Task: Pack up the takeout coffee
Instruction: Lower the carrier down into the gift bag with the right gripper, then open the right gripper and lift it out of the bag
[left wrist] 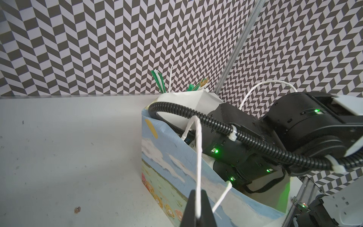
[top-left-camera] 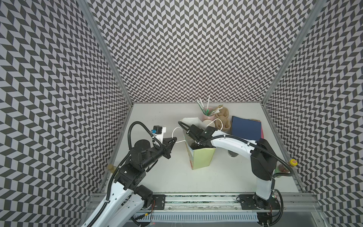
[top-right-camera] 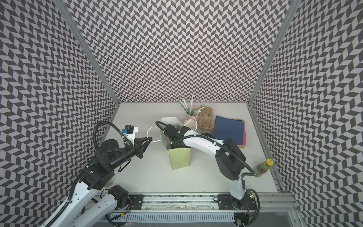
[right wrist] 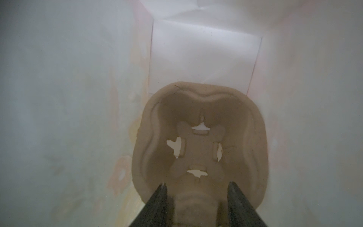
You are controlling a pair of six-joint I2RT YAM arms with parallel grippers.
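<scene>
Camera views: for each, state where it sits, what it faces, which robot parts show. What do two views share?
Both top views: overhead, facing down at the table; left arm and right arm show.
Left wrist: on the left arm, facing the gift bag; left gripper pinches its handle.
Right wrist: inside the bag, facing the cup carrier; right gripper open.
Shared: top and left wrist views show the bag.

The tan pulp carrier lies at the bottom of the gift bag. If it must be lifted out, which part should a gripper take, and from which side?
Probably best: take the pulp carrier by its narrow waist, which the open right gripper now straddles, coming straight down through the mouth, because the gift bag walls stand close on every side.
</scene>
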